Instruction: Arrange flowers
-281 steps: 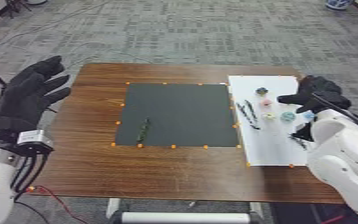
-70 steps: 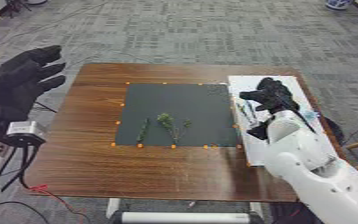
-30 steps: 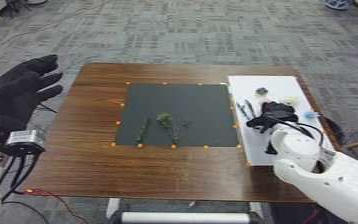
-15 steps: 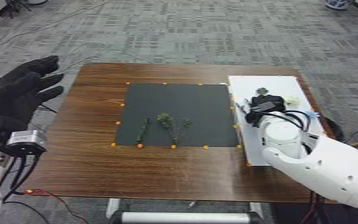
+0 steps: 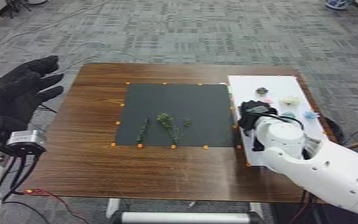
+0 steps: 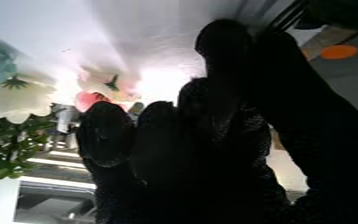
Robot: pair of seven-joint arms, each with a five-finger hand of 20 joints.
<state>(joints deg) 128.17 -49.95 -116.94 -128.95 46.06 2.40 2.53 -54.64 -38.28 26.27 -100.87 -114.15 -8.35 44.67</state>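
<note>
The right hand [image 5: 249, 117] was low over the white board [image 5: 288, 82], at the side next to the dark mat [image 5: 175, 97]; the mat lay just to its left, so the coming move looked likely to turn on a short leftward carry, with the right arm much the nearer; whether that hand was open or closed on anything could not be told, though thin dark stems [image 6: 291, 14] showed close by it; on the mat, the narrow green sprig [image 5: 143, 131] and the leafier sprig [image 5: 165, 120] ran lengthwise away from the robot, and another stem would probably need turning to match; the cream flower [image 5: 290, 101] lay to the hand's right, farther from the mat; the left hand [image 5: 15, 90] was open, beyond the bench's [image 5: 95, 100] left edge.
</note>
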